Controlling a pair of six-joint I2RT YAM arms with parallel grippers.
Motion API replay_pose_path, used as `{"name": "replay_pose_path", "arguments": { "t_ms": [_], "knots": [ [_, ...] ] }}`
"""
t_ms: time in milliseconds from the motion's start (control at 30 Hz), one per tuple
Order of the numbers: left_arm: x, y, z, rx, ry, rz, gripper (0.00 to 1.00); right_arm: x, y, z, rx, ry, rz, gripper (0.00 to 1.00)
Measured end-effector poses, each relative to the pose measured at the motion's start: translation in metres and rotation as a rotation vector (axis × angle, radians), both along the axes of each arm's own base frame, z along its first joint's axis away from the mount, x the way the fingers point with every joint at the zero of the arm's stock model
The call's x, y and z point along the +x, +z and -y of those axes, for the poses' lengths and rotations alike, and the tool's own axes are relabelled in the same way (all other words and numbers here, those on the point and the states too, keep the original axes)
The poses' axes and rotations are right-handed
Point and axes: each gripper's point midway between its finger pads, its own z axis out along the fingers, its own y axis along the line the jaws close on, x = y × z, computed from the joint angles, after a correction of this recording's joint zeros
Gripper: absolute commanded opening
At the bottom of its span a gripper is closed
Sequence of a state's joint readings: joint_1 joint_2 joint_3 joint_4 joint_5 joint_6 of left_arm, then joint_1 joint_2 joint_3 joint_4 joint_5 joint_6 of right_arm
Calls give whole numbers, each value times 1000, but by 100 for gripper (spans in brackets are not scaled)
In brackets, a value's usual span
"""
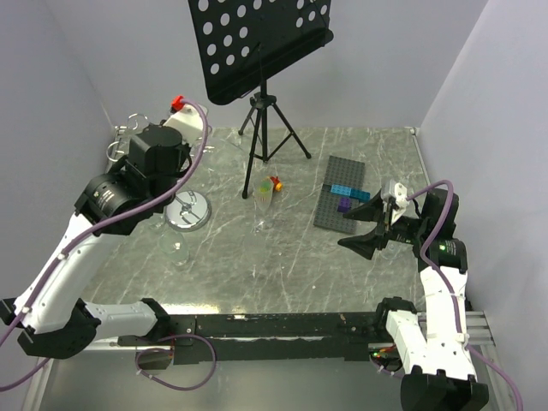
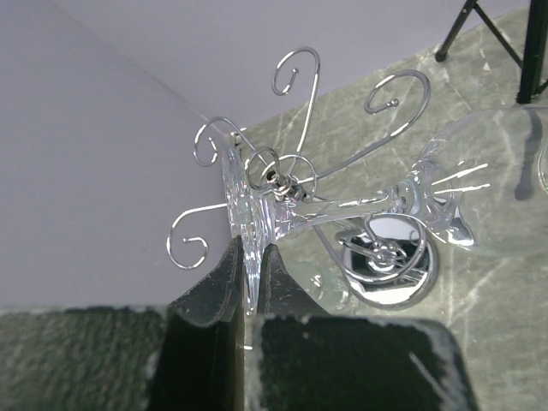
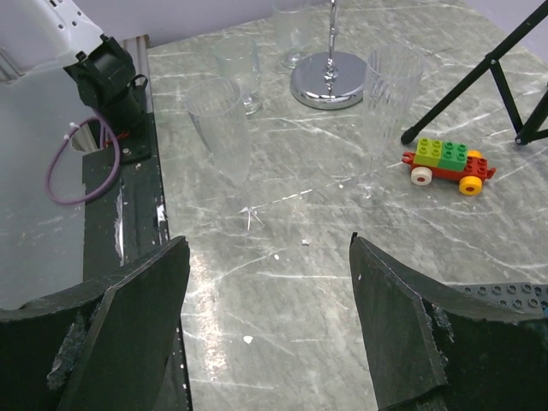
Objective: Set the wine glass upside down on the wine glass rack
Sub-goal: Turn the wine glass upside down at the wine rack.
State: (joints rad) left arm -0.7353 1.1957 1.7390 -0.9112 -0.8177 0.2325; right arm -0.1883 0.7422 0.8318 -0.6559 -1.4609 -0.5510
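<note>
- Fingers (image 2: 214, 291) of the left gripper (image 2: 251, 257) are clamped on the foot of the wine glass (image 2: 479, 184). The foot disc stands edge-on between them.
- The glass lies crosswise to the hand. In the wrist view the stem runs off to the right, with the bowl at the far end, well out from the fingertips.
- The wine glass rack (image 2: 409, 287) is right beyond the hand. The stem crosses among its curled hook arms, and the foot sits just beside the knob on top of the post.
- Cannot tell whether the glass touches the wire or sits in a hook.
- The rack's mirror base shows behind the stem, so the wrist is above the rack top, looking down the post.
- The left arm (image 1: 111, 201) reaches to the far-left corner of the table (image 1: 282, 274), elbow raised. In the top view the wrist housing covers the fingers.
- One clear glass (image 1: 177, 250) stands near the left arm, on the near side of the rack base.
- Mid-table, a ribbed flute (image 1: 263, 204) stands upright with a toy car (image 1: 274, 182) just behind it. The black music stand (image 1: 272, 128) is further back.
- A grey baseplate (image 1: 341, 195) carrying blue bricks lies right of centre.
- The right gripper (image 1: 366, 229) is at the baseplate's near edge, jaws spread wide and holding nothing, pointing left across the table and well apart from the glass and rack.
- The right arm is folded back at the right edge.
</note>
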Motion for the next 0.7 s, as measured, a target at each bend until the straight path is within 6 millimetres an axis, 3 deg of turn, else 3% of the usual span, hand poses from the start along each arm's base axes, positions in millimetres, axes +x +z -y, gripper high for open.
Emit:
{"name": "replay_pose_path", "arguments": {
  "t_ms": [700],
  "knots": [
    [27, -32, 11, 246, -17, -39, 1, -3, -1, 0, -4, 2, 7, 82]
  ]
}}
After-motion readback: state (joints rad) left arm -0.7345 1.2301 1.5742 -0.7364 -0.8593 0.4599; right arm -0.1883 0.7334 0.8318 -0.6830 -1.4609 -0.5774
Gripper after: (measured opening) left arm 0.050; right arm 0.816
